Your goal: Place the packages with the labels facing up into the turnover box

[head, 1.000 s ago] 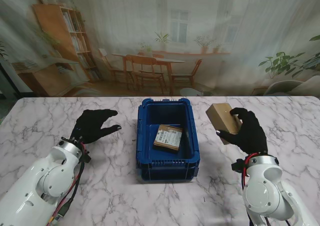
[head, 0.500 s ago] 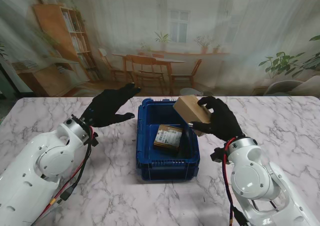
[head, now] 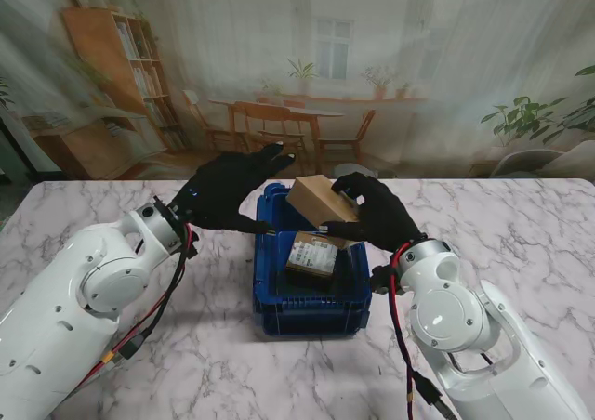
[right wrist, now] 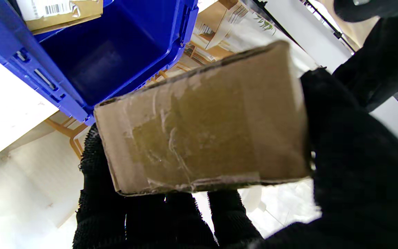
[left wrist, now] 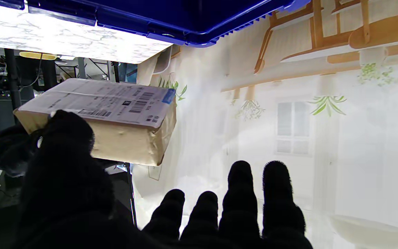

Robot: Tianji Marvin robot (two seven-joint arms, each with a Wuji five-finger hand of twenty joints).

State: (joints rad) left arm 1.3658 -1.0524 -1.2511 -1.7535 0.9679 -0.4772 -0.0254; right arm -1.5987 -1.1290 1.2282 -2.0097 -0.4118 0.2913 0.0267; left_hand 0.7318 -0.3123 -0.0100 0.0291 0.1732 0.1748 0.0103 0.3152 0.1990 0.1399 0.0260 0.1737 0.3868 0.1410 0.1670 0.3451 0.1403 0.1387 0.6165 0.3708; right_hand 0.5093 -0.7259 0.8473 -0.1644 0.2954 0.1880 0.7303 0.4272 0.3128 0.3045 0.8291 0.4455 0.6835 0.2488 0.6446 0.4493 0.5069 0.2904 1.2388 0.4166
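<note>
Right hand [head: 376, 217], black-gloved, clamps a brown cardboard package [head: 318, 200] in the air over the blue plastic turnover box [head: 312, 307], toward its 12 o'clock end. Its white label faces down toward the box. Left hand [head: 223, 192] hovers at the package's 9 o'clock, fingers spread, holding nothing. One labelled package [head: 313, 255] already lies inside, label up; this one seems to need flipping before placing.

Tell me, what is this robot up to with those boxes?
It is sorting parcels into the blue turnover box. Its right hand holds a cardboard package in the air over the box's far end. The left wrist camera shows the shipping label on that package's underside, facing the table. The left hand is open, raised close beside the package but not holding it. One labelled package already lies inside the box, label up.
</note>
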